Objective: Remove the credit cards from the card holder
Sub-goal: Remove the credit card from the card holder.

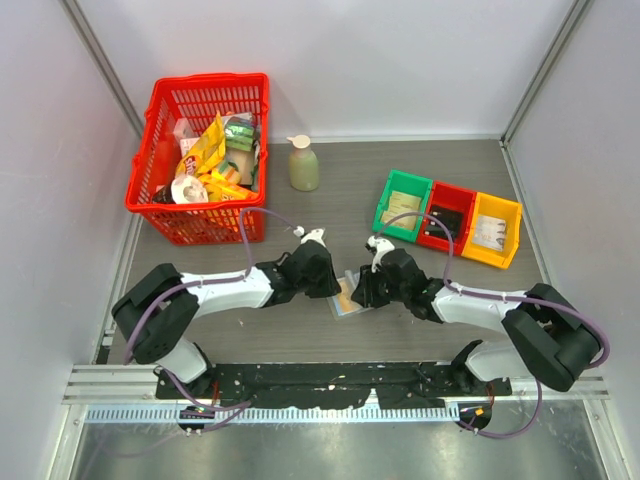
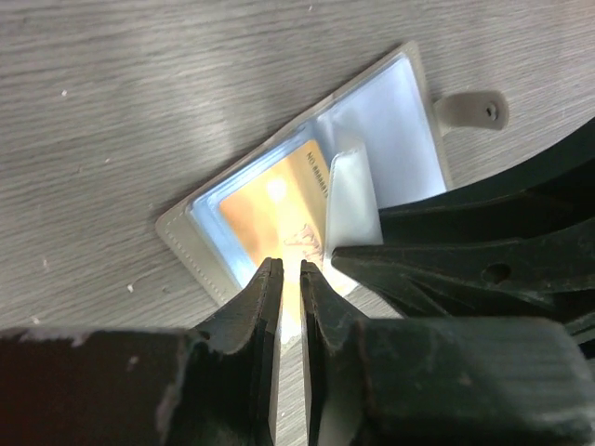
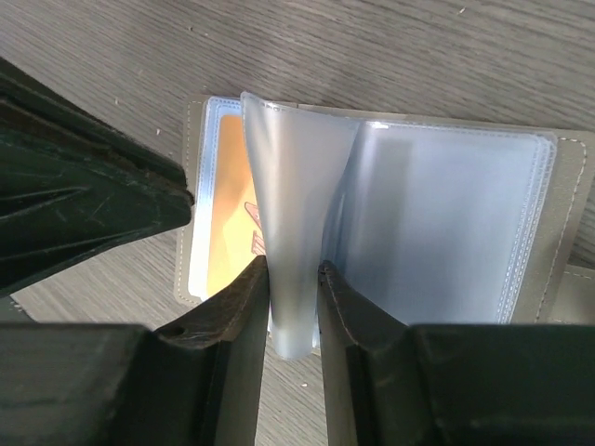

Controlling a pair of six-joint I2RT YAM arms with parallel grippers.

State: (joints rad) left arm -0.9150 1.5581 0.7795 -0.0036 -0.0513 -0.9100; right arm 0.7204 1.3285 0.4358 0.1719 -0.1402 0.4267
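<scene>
Left jaws are closing at the orange card's near edge, the card lying diagonally; right jaws grip a clear sleeve (image 3: 293, 204) of the card holder (image 2: 395, 121).

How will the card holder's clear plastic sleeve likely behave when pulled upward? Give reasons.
Probably floppy: the sleeve bends where the right gripper pinches it. Likely slippery, given its glossy sheen. The card holder looks thin and light, so it may lift along.
</scene>
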